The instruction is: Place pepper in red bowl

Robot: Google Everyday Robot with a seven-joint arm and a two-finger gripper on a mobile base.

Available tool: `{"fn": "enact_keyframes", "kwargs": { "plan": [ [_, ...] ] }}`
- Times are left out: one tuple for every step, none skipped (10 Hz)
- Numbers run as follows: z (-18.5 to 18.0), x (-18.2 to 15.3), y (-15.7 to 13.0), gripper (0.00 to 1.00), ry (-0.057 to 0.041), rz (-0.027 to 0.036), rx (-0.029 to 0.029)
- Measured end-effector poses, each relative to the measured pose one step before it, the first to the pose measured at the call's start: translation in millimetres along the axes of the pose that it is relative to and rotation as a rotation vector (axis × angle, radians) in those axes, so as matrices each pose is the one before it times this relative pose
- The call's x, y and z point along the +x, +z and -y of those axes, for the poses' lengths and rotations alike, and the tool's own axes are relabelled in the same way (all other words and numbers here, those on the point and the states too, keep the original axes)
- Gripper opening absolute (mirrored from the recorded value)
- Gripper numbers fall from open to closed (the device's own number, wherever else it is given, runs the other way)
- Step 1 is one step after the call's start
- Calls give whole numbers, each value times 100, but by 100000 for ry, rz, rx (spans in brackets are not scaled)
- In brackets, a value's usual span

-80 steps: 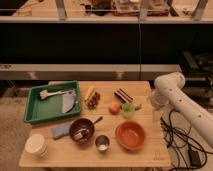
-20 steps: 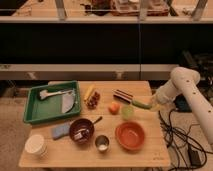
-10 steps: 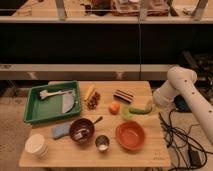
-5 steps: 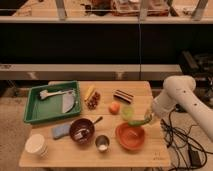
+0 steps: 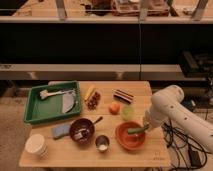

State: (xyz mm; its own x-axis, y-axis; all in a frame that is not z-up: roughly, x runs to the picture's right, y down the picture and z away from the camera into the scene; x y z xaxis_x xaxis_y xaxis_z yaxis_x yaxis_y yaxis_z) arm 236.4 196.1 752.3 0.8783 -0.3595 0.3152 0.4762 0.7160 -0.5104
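The pepper [image 5: 135, 130], slim and green, lies level over the right inner side of the red bowl [image 5: 127, 140], which stands at the front right of the wooden table [image 5: 65, 156]. My gripper [image 5: 145, 128] is at the bowl's right rim, at the end of the white arm [image 5: 167, 102] that reaches in from the right. It is opening to let go of the right end of the pepper just above the bowl's inside. I cannot tell whether the pepper touches the bowl.
A light-green cup [image 5: 128, 112] and an orange fruit [image 5: 114, 108] stand just behind the bowl. A dark bowl with a utensil [image 5: 82, 130], a metal cup [image 5: 102, 144], a blue sponge [image 5: 60, 131] and a white cup [image 5: 36, 145] are to the left. A green tray [image 5: 36, 114] is at the back left.
My gripper has carried the pepper from beside the green cup forward, and now is letting go of it over the red bowl. The arm has moved forward.
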Motion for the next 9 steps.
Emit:
{"fn": "enact_keyframes", "kwargs": {
  "plan": [
    [3, -64, 166, 62, 496, -1325, -633],
    [57, 44, 173, 72, 586, -222, -966],
    [140, -117, 204, 79, 832, 2025, -1847],
    [65, -104, 146, 80, 424, 2437, -1606],
    [-3, -108, 353, 80, 679, 2610, -2942],
    [190, -41, 299, 80, 1361, 1094, -1852],
    [271, -70, 174, 80, 1144, 891, -1166],
    [56, 107, 140, 80, 1262, 878, -704],
    [126, 307, -168, 80, 3048, 1270, 148]
  ]
}}
